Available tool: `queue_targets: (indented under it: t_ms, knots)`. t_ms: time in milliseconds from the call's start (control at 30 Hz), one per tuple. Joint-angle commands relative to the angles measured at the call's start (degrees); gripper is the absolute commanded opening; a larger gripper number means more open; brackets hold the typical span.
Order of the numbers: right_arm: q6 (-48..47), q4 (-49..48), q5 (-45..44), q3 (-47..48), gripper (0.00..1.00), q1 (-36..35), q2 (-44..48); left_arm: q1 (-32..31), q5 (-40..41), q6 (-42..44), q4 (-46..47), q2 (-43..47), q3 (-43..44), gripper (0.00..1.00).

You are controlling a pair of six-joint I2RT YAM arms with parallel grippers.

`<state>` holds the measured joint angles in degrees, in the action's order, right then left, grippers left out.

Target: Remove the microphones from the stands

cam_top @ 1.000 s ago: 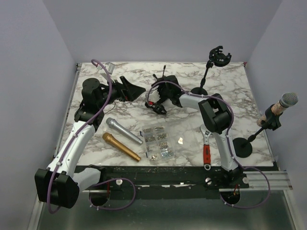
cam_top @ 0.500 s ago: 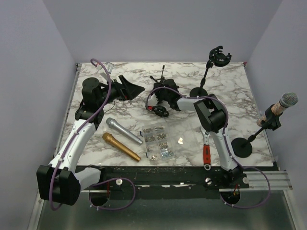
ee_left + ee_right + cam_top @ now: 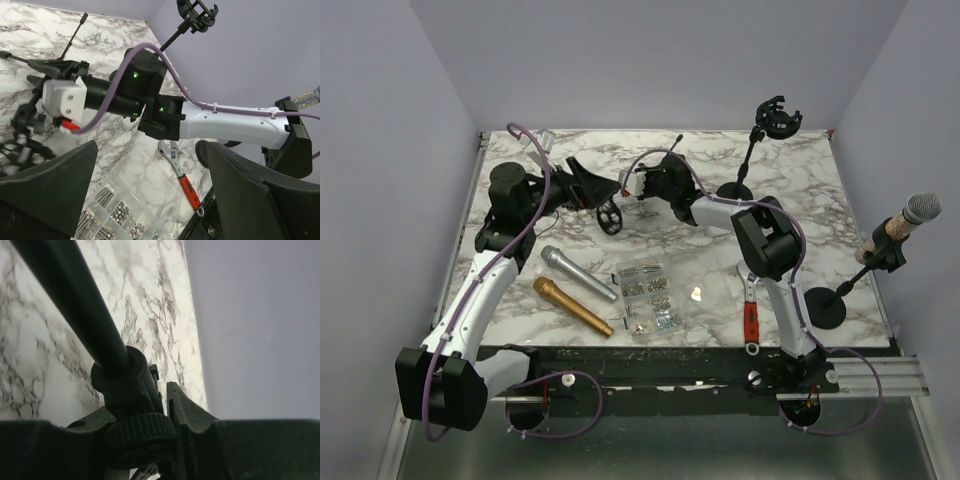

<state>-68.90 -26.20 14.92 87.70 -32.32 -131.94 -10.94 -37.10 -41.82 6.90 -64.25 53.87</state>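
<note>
The microphone (image 3: 921,207), with a grey mesh head and a tan handle, sits tilted in the clip of a black stand (image 3: 858,272) at the table's right edge; its head also shows in the left wrist view (image 3: 309,95). Neither gripper is near it. My right gripper (image 3: 645,184) is at the back centre, shut on the knurled joint (image 3: 140,432) of a small black stand whose clip (image 3: 609,215) hangs to its left. My left gripper (image 3: 588,186) is open just left of that, with wide, empty fingers (image 3: 50,185).
A silver microphone (image 3: 578,272) and a gold one (image 3: 572,305) lie loose at front left. A clear box of screws (image 3: 648,296) and a red-handled wrench (image 3: 750,312) lie at the front. An empty stand (image 3: 775,116) rises at the back right.
My right gripper closed on the small black stand and carried it left and back; its clip swung towards my left gripper. The left arm stayed put.
</note>
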Motion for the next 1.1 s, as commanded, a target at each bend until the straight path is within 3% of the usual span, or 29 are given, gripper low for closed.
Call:
queue_targets:
  t_ms: [0, 167, 300, 500, 667, 833, 933, 1067]
  knots:
    - [27.9, 4.2, 2.0, 7.8, 0.01, -0.5, 2.1, 0.3, -0.7, 0.8, 0.6, 1.9, -0.2, 0.93]
    - [49.3, -4.4, 1.6, 8.7, 0.01, -0.4, 0.4, 0.3, -0.5, 0.9, 0.6, 2.4, -0.3, 0.93]
    - [61.7, -17.0, 2.7, 5.4, 0.01, -0.4, -1.5, 0.3, -0.5, 1.0, 0.5, 2.5, -0.3, 0.93]
    - [73.3, -36.9, 2.6, -0.9, 0.01, -0.4, -4.1, 0.3, -0.5, 1.0, 0.3, 2.9, -0.2, 0.93]
    - [76.0, -39.5, -0.2, -4.1, 0.01, -0.5, -5.3, 0.3, -0.4, 1.2, 0.2, 3.3, -0.2, 0.93]
    - [72.6, -41.7, -4.4, -10.1, 0.21, -0.9, -3.0, 0.3, -0.3, 1.1, 0.3, 3.4, -0.2, 0.93]
    - [69.5, -38.3, -6.8, -12.1, 0.45, -1.7, -0.6, 0.3, -0.3, 1.2, 0.2, 3.2, -0.2, 0.93]
    - [64.8, -31.0, -11.4, -14.5, 0.71, -2.8, 4.9, 0.4, -0.2, 1.5, -0.1, 3.0, -0.1, 0.93]
